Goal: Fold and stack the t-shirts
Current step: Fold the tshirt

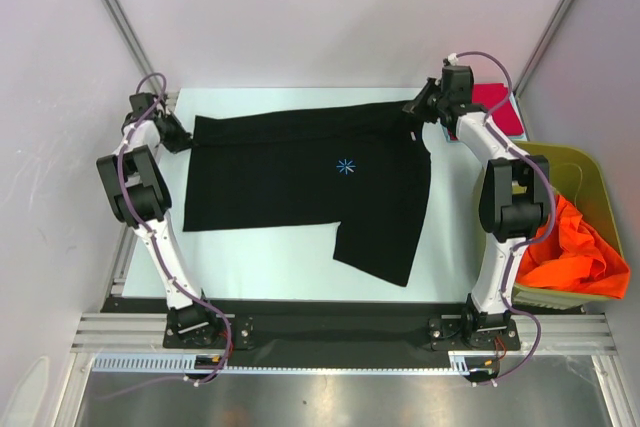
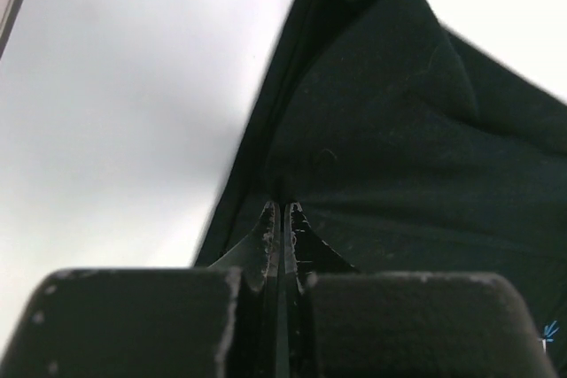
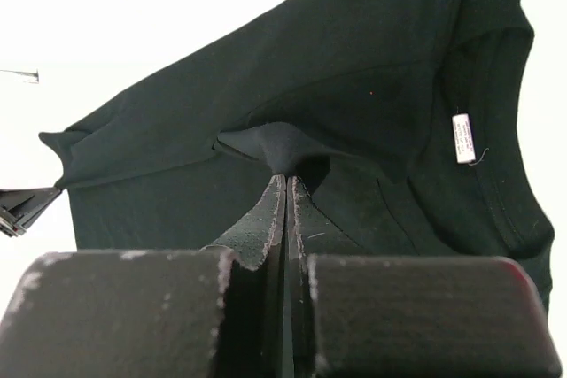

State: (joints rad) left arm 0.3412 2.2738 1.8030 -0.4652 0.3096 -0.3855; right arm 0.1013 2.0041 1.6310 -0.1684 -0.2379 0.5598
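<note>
a: what is seen from the top view?
b: the black t-shirt (image 1: pixel 300 182) is spread on the table (image 1: pixel 260 257). its far edge is pinched by the left gripper (image 1: pixel 183 140) and the right gripper (image 1: pixel 415 112). the orange t-shirt (image 1: pixel 570 247) is seen in the olive-green bin (image 1: pixel 590 162), and the red t-shirt (image 1: pixel 497 107) at the far right corner.
a: and the wrist views?
b: in the left wrist view the jaws are clamped on black cloth. the same is shown in the right wrist view. the folding of the black t-shirt is judged as hardly begun, and the red t-shirt is already on the stack.
</note>
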